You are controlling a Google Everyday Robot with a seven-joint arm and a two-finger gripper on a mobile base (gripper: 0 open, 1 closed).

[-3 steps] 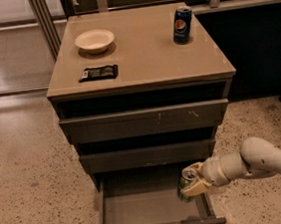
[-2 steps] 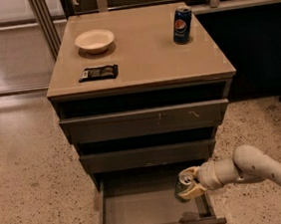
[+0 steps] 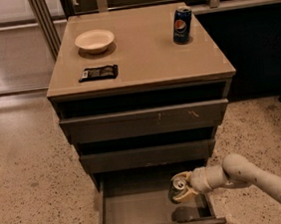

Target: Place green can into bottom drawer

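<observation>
The bottom drawer (image 3: 136, 212) is pulled open at the foot of the cabinet and shows a grey interior. My gripper (image 3: 182, 188) reaches in from the right on a pale arm and is shut on the green can (image 3: 178, 190). The can is tilted, its silver top (image 3: 179, 183) facing up and right. It hangs just above the drawer floor at the right side, over its own shadow.
On the cabinet top (image 3: 139, 49) are a blue Pepsi can (image 3: 182, 25) at the back right, a white bowl (image 3: 94, 40) at the back left and a dark snack packet (image 3: 98, 73) near the front left. The two upper drawers (image 3: 144, 121) stand slightly open. Speckled floor surrounds the cabinet.
My gripper has moved down and slightly left with the can, over the right part of the drawer's interior.
</observation>
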